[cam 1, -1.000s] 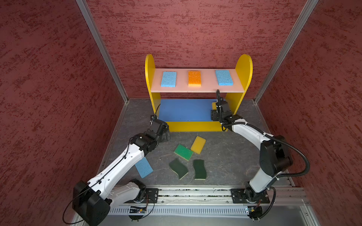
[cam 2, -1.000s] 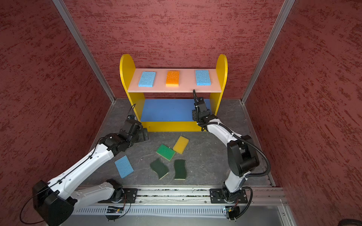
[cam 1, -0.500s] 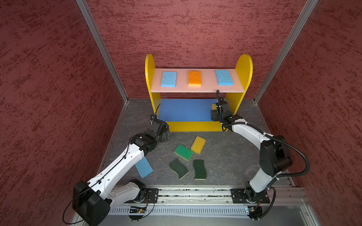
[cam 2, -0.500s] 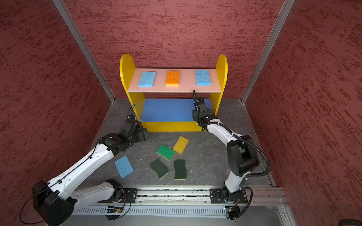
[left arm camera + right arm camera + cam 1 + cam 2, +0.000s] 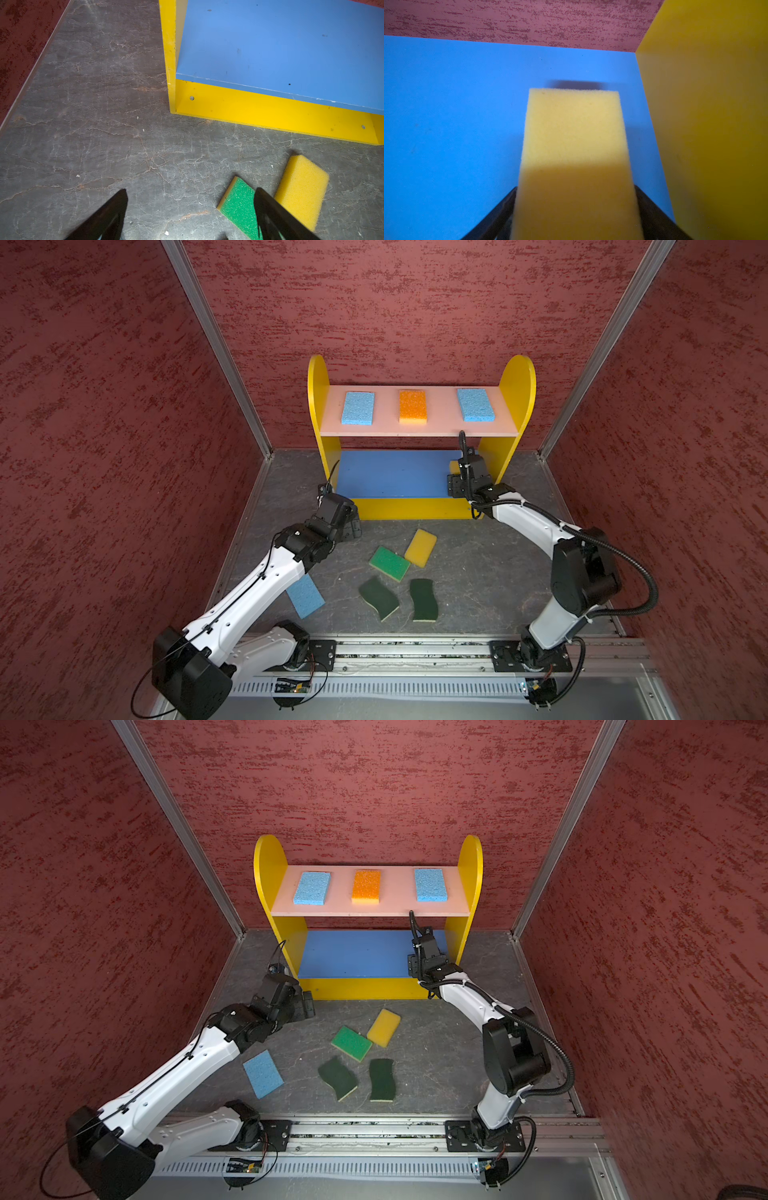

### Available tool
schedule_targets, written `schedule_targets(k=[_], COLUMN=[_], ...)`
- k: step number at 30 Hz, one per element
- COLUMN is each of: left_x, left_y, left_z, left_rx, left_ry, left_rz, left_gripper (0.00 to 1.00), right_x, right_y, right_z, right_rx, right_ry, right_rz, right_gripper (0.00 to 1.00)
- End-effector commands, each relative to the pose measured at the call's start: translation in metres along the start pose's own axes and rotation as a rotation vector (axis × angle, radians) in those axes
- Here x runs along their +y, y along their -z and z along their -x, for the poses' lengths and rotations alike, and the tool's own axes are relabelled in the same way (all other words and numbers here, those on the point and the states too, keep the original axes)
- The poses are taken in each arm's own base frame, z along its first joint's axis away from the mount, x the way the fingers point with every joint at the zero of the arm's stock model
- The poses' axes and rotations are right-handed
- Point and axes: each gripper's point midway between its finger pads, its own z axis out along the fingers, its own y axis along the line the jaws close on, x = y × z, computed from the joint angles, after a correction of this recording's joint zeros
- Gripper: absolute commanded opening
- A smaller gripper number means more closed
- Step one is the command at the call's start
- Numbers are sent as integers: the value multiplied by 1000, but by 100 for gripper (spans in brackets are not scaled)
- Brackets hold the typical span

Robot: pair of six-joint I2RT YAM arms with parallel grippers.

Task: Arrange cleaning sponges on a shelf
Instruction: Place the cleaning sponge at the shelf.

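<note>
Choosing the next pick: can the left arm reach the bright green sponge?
Probably yes: left gripper hangs open beside the bright green sponge; nothing lies on it, though a yellow sponge crowds one edge.

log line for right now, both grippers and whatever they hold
left gripper: open, empty, above floor | right gripper: around yellow sponge on blue lower board, grip unclear
</note>
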Motion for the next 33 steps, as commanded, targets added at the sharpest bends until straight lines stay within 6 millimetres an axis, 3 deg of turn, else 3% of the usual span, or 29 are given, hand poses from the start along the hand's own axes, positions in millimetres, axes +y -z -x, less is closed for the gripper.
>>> schedule_targets(k=[1,19,33], left_x=[0,2,3], left_y=[9,17,29], left_z=[6,4,-4], left_rx=[-22,-29,-34], left_ry=[14,13,17], left_rz=[-6,-14,-40], left_gripper=[95,96,96], right_x=[-7,-16,-5], right_y=[4,27,53], right_z=[9,12,12], right_rx=[2,14,26], right_ry=[-28,-64,-129], right_rz=[2,-17,85], right_gripper=[82,86,89])
